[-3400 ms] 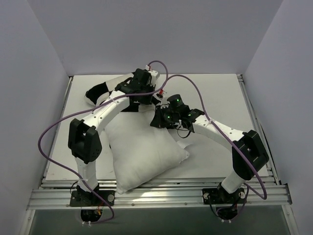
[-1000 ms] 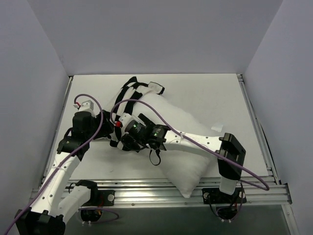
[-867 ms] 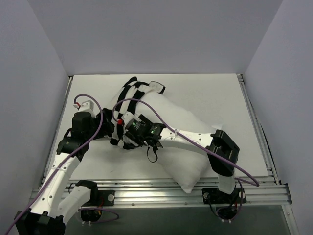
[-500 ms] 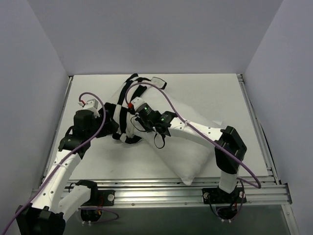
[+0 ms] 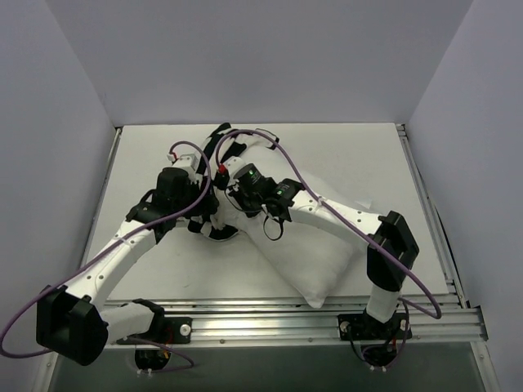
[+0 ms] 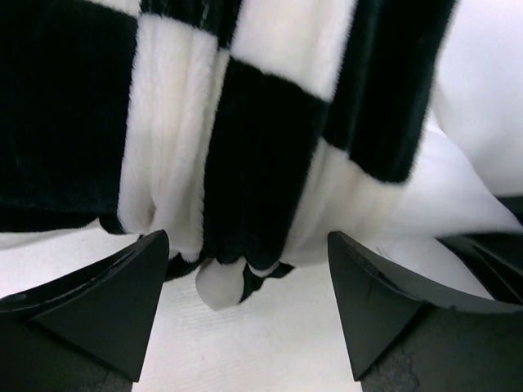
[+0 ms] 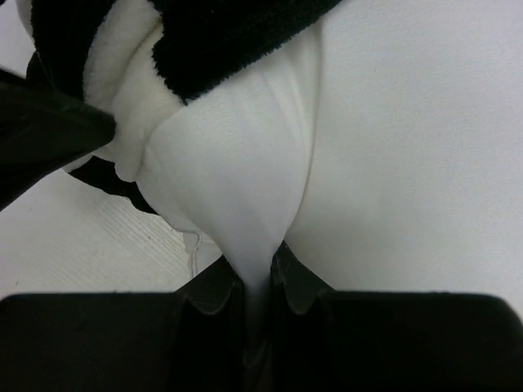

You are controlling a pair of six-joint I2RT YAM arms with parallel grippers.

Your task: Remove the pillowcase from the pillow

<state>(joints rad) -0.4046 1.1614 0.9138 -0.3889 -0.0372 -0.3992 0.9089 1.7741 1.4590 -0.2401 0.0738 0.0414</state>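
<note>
The white pillow [image 5: 327, 249] lies slantwise across the table, its far-left end still inside the bunched black-and-white checkered pillowcase [image 5: 219, 145]. My right gripper [image 5: 231, 193] is shut on a pinch of the pillow's white fabric [image 7: 245, 196] just below the pillowcase's edge [image 7: 204, 41]; its closed tips show in the right wrist view [image 7: 258, 279]. My left gripper [image 5: 204, 211] is open beside it. In the left wrist view the pillowcase [image 6: 245, 122] hangs just beyond the left gripper [image 6: 245, 306], with nothing between the fingers [image 6: 106, 302].
The white table [image 5: 368, 163] is walled on the left, back and right. An aluminium rail [image 5: 270, 322] with both arm bases runs along the near edge. Purple cables [image 5: 261, 143] loop over the pillowcase end. A dark left finger [image 7: 41, 139] crosses the right wrist view.
My right gripper has shut on the pillow's fabric and drawn it toward the far side. My left arm has swung right, up to the pillowcase, staying open.
</note>
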